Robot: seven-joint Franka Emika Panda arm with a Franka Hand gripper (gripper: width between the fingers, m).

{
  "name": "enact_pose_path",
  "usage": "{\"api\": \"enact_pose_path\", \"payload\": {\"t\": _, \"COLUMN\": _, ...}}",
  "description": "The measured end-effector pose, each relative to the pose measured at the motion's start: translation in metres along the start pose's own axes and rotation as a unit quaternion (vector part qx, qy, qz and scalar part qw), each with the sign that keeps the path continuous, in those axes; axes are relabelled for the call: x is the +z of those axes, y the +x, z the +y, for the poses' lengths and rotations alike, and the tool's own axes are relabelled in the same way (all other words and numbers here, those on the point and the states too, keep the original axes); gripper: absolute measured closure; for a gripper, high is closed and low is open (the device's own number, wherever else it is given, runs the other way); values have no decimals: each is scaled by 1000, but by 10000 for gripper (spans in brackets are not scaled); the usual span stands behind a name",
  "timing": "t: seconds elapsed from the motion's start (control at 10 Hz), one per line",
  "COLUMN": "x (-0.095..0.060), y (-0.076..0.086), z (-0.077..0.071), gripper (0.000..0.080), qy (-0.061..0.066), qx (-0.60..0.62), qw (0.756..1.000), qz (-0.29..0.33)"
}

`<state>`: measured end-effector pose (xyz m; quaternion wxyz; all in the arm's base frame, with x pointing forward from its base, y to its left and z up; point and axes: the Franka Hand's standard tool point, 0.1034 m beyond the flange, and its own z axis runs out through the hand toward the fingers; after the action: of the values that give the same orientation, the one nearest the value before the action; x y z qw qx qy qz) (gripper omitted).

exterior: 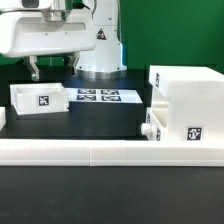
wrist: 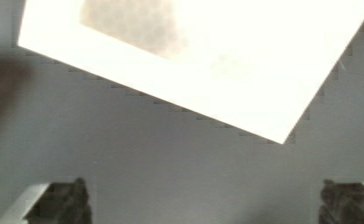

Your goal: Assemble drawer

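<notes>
box (exterior: 186, 92): white plastic, tall, upright at the exterior view's right; its right side is cut off by the picture's edge.
lower tray (exterior: 172, 127): white and shallow, at the foot of the box on the side facing the exterior view's left; how far it sits inside cannot be told.
lower tray tags (exterior: 193, 133): black-and-white squares on the end facing the exterior view's left.
knob (exterior: 148, 128): small white bump on the lower tray's end.
loose tray (exterior: 38, 97): white, shallow, open side up, at the exterior view's left, well apart from the box.
loose tray tag (exterior: 44, 100): black-and-white square on its near wall.
</notes>
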<state>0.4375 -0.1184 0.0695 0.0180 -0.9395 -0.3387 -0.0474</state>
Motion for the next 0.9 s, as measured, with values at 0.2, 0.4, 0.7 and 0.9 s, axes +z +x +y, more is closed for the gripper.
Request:
{"api": "enact_pose_path", "payload": {"t": 0.2, "x": 0, "y": 0, "z": 0, "gripper": 151, "qy": 0, "qx": -1, "qw": 1000, "qz": 0}}
{"api": "enact_pose_path", "payload": {"t": 0.4, "x": 1, "y": -1, "z": 0, "gripper": 151, "qy": 1, "qx": 0, "qw": 1000, "qz": -1}}
{"api": "enact_pose_path", "payload": {"t": 0.7, "x": 15, "y": -31, "z": -20, "gripper": 151, "qy": -4, "qx": 27, "qw": 1000, "qz": -6}}
{"api": "enact_pose_path", "payload": {"t": 0.9, "x": 27, "y": -45, "z": -25, "gripper": 151, "qy": -15, "qx": 42, "qw": 999, "qz": -2}}
